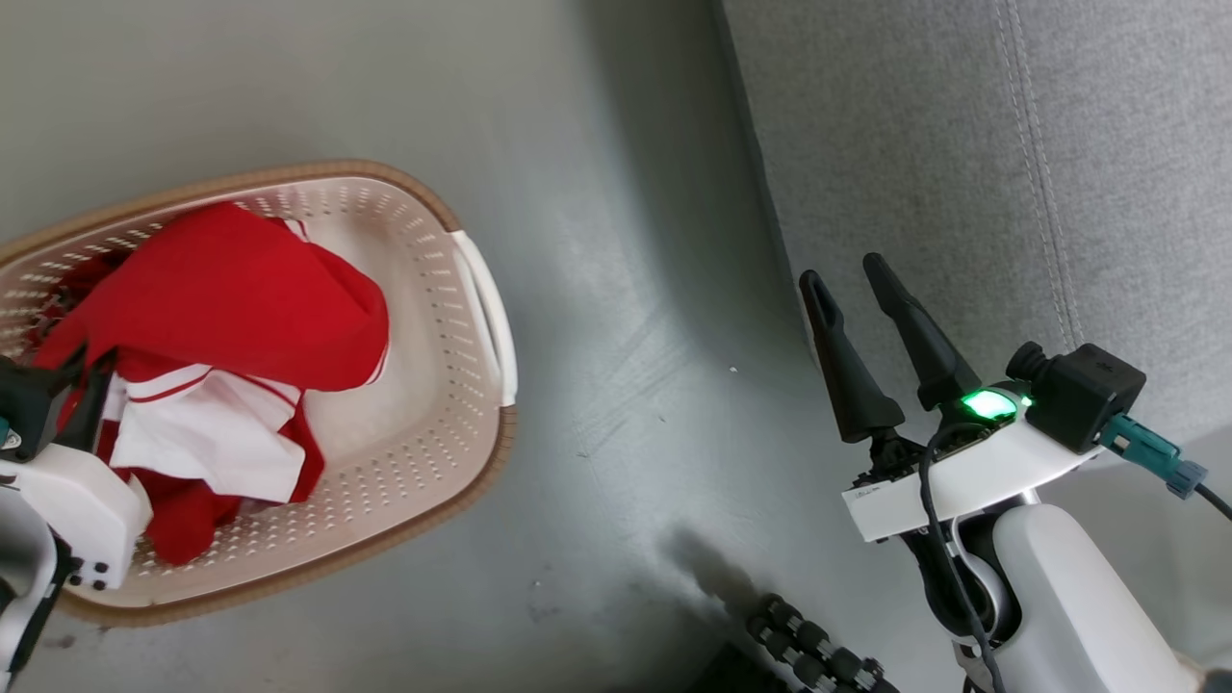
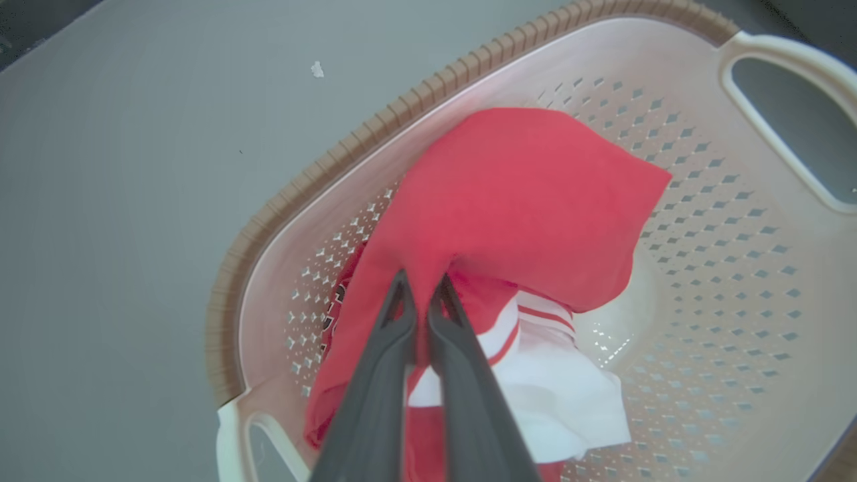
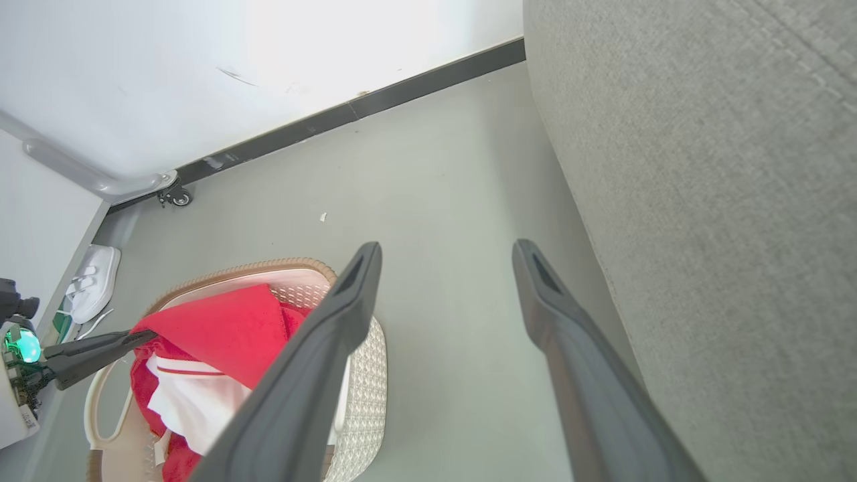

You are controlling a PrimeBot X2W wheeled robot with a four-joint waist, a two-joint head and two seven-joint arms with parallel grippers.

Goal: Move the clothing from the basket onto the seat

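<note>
The grey sofa (image 1: 962, 144) is the biggest thing here, filling the head view from 12 to 3 o'clock, its stitched seam running down the fabric. The grey floor (image 1: 626, 404) lies between it and the basket (image 1: 423, 404), which sits at 9 o'clock, well apart from the sofa.

The right wrist view takes in what the head view leaves out. There is a white wall (image 3: 201, 67) at 11 o'clock with a dark skirting strip (image 3: 375, 104) below it. A small caster (image 3: 175, 196) stands by the skirting, and a white shoe (image 3: 90, 281) lies on the floor at 9 o'clock, beyond the basket. The left wrist view looks straight into the basket, showing both handles and the diamond holes in its sides.

I count one sofa, one basket, one shoe and two grippers. How many garments are in the pile I cannot tell.

The clothes (image 1: 241, 298) are all inside the basket: soft bright red fabric, with a white panel edged in red stripes underneath. One red piece is pulled up into a peak.

The left gripper (image 2: 422, 284) has its fingers pinched together on that red piece, over the basket. The right gripper (image 1: 843, 271) hangs at 4 o'clock in the head view, beside the sofa's edge. Its fingers are spread wide and hold nothing.
</note>
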